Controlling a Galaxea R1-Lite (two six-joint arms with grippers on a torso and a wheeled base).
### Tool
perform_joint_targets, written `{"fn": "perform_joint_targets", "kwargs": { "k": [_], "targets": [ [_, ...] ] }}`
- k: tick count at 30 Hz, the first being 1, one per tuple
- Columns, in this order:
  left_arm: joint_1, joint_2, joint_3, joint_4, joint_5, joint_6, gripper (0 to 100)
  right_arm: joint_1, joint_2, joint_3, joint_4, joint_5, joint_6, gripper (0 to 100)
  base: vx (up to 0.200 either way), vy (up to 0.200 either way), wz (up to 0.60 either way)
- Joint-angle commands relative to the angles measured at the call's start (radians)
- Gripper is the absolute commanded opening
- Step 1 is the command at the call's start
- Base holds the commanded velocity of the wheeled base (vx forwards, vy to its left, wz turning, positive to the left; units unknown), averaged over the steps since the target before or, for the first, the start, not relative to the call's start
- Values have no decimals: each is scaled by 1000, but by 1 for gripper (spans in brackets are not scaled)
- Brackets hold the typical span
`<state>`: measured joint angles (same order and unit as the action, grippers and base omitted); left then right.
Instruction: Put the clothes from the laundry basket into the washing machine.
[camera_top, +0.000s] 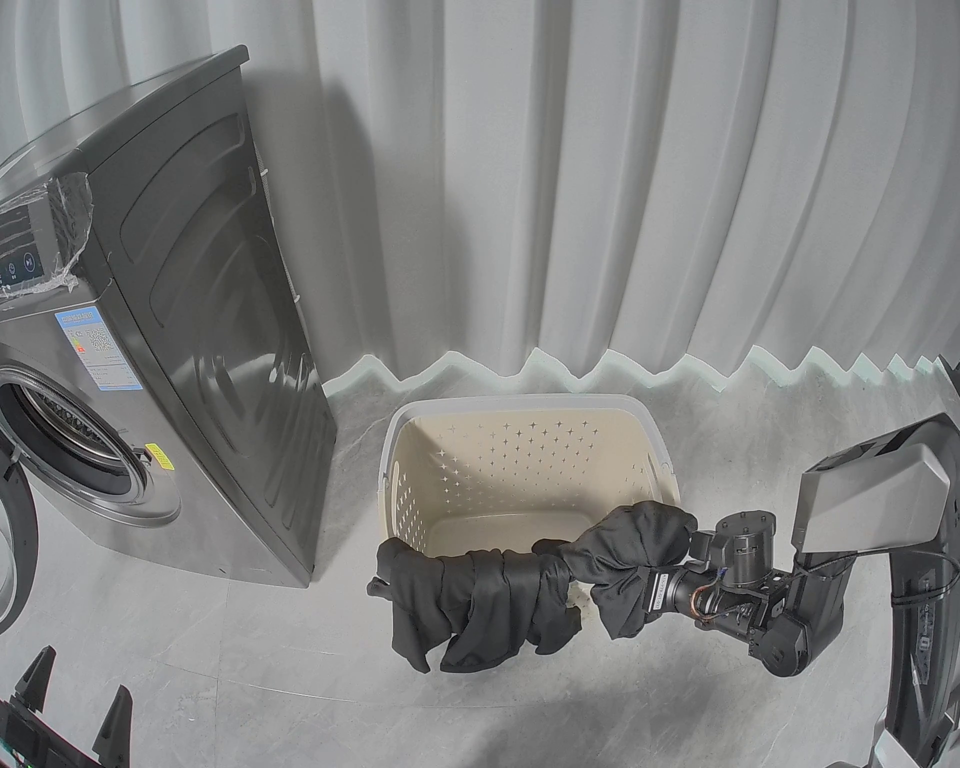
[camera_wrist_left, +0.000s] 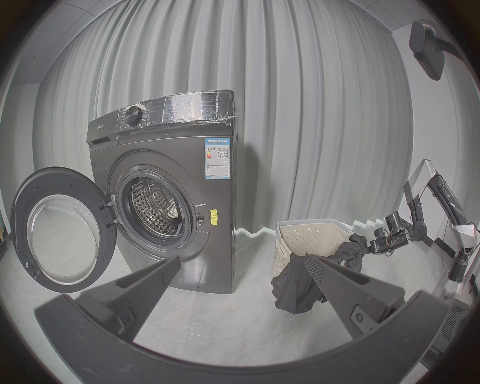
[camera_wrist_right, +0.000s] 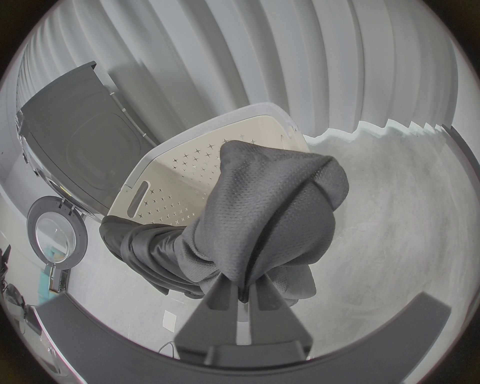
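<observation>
Dark grey fabric, a single garment (camera_top: 480, 600), is draped across the front rim of the laundry basket (camera_top: 520, 405). One bunched end is clamped in the right end effector (camera_wrist_right: 245, 295). No other clothes are seen in the visible part of the basket, which stands on the floor near its curtain-side edge. The washing machine (camera_top: 200, 300) is positioned beside it, with the door (camera_wrist_left: 62, 230) swung open and the drum (camera_wrist_left: 155, 207) apparently unloaded. The left end effector (camera_wrist_left: 241, 260) is held apart, carrying nothing. Extraction is judged as begun; transfer into the drum and release remain.
</observation>
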<state>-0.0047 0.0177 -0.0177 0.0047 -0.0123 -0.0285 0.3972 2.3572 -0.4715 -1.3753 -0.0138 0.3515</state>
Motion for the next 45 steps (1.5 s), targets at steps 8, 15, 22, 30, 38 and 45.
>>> {"fn": "perform_joint_targets", "kwargs": {
  "k": [8,15,22,30,38,45],
  "targets": [
    [0,-18,15,0,0,-1,100,37,-179,154,-76,0,1,0,0,0,0],
    [0,-18,16,0,0,-1,100,88,-377,264,-111,-8,1,0,0,0,0],
    [0,-18,16,1,0,-1,100,150,-558,272,-90,-74,-20,0,0,0,0],
    [0,-18,16,1,2,-1,100,207,-728,195,-42,-78,-120,0,0,0,0],
    [0,-18,16,1,3,10,100,209,-786,119,10,-78,-204,0,0,0,0],
    [0,-18,16,1,3,-4,100,206,-786,157,4,-83,-212,0,0,0,0]
  ]
}}
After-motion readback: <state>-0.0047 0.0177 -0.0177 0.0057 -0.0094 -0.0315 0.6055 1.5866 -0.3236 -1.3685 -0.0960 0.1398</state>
